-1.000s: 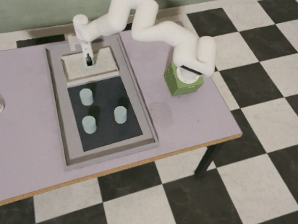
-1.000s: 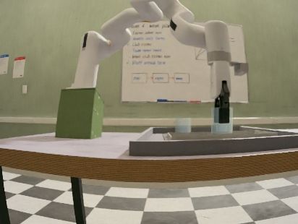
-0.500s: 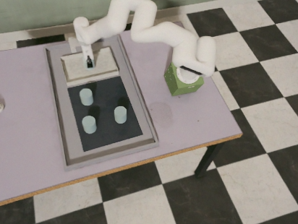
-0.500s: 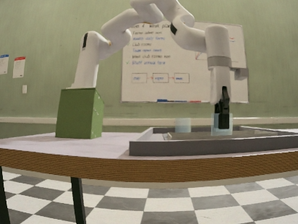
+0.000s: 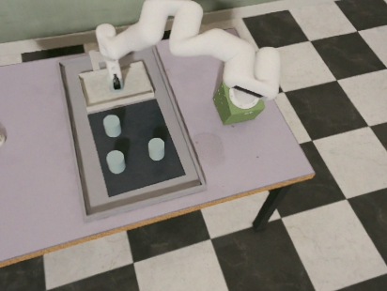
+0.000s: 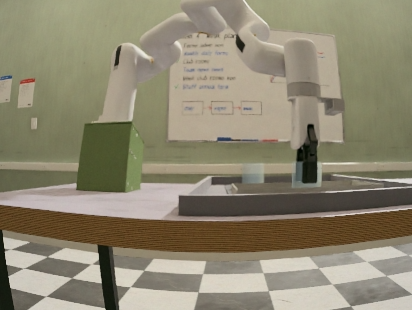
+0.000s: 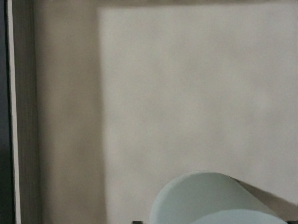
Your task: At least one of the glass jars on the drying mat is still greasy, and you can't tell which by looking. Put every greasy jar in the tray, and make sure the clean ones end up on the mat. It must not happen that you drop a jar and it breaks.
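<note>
A beige tray lies at the far end of a grey frame, with a dark drying mat (image 5: 136,145) in front of it. Three pale glass jars stand upright on the mat, at the back left (image 5: 112,126), front left (image 5: 116,161) and right (image 5: 156,148). Another jar (image 6: 300,175) stands on the tray floor; it also shows in the wrist view (image 7: 210,200). My gripper (image 5: 116,84) (image 6: 307,170) is low over the tray, with its fingers on either side of this jar. The fingers are parting and the jar rests on the tray.
The grey raised frame (image 5: 188,141) runs around the tray and mat. My green base block (image 5: 238,104) stands to the right of it on the purple table. A round object shows at the table's left edge (image 5: 1,133).
</note>
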`<act>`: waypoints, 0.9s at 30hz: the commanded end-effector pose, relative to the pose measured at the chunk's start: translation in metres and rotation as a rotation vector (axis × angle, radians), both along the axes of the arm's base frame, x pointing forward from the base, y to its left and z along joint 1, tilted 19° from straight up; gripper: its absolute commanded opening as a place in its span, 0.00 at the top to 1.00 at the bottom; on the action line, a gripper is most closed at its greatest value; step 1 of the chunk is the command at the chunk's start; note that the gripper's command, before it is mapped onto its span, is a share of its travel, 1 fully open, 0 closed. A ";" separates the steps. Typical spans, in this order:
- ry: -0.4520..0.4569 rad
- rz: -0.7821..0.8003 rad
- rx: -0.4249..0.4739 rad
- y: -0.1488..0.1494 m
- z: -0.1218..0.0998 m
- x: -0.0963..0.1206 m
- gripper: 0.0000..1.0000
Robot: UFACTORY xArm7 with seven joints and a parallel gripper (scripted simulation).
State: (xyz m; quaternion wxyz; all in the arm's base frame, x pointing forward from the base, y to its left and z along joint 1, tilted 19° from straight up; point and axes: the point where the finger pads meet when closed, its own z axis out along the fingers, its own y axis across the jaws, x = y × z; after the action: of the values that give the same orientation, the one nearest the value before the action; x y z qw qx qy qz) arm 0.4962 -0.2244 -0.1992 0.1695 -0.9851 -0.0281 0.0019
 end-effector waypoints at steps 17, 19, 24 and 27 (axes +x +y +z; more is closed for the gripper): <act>-0.005 -0.001 -0.004 -0.003 0.002 0.002 0.00; -0.005 -0.001 -0.004 -0.003 0.002 0.002 0.00; -0.005 -0.001 -0.004 -0.003 0.002 0.002 0.00; -0.005 -0.001 -0.004 -0.007 0.013 0.002 0.00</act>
State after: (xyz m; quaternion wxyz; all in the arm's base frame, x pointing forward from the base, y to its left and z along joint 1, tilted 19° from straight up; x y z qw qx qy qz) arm 0.4958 -0.2242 -0.1987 0.1700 -0.9850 -0.0282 0.0024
